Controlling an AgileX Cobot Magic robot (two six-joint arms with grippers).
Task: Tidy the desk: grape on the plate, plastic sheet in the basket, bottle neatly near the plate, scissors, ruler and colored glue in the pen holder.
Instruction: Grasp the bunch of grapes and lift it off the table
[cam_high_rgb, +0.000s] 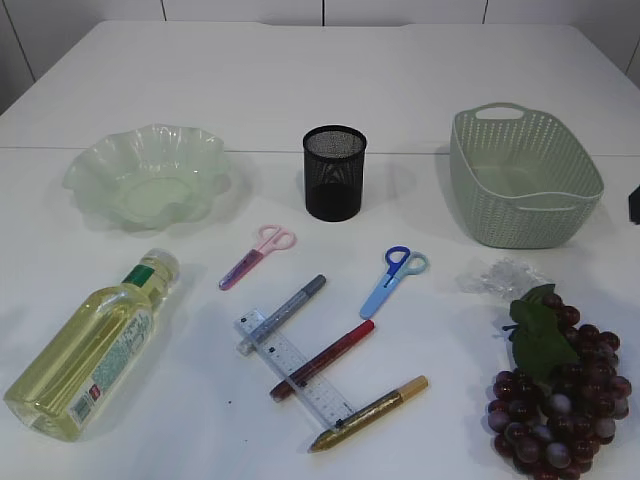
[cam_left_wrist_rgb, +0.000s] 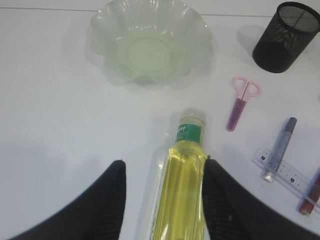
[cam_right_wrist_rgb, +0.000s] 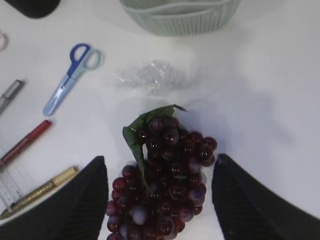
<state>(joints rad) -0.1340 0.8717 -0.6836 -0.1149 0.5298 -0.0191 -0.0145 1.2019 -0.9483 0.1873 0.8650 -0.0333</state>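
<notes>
Only wrist views show hands clearly: left hand (cam_left_wrist_rgb: 162, 200) straddling bottle (cam_left_wrist_rgb: 180, 190); right hand (cam_right_wrist_rgb: 160, 200) approaching grape (cam_right_wrist_rgb: 165, 185).

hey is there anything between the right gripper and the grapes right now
Nothing visible. The right gripper is open, still high and off to the right of the grapes. The crumpled plastic sheet lies beyond, toward the basket.

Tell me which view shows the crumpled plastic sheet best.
The right wrist view: the plastic sheet lies near the middle of the frame, whole, between the basket and the grape bunch. The exterior view shows it small and faint beside the basket. The left wrist view misses it entirely.
</notes>
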